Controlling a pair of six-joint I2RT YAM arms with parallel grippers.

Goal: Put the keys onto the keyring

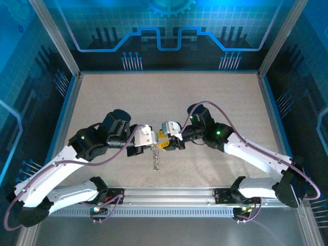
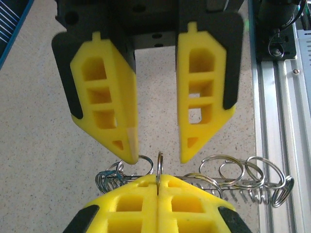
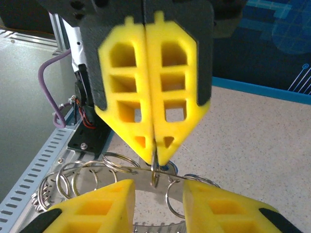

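Left wrist view: left fingers (image 2: 194, 206) were clenched on the keyring (image 2: 159, 164), a thin split ring held upright and edge-on well above the counter (image 2: 39, 145). Right fingers (image 2: 201, 92) were released, with one tip on either side of that ring and neither touching it. Spare split rings (image 2: 245, 170) lay bunched on a metal strip just beside it, near the rail (image 2: 277, 145).

Right wrist view: left fingers pinched the ring at their very tips. Right fingers stood apart below with nothing between them.

Top view: both sets of fingers met tip to tip at the near middle of the counter. The ring bunch (image 1: 155, 160) sat just nearer than them.

Judgement: the step looked like handing the ring over to the right gripper, early in the task. The next move likely calls for the right fingers to close on the ring before the left ones let go.
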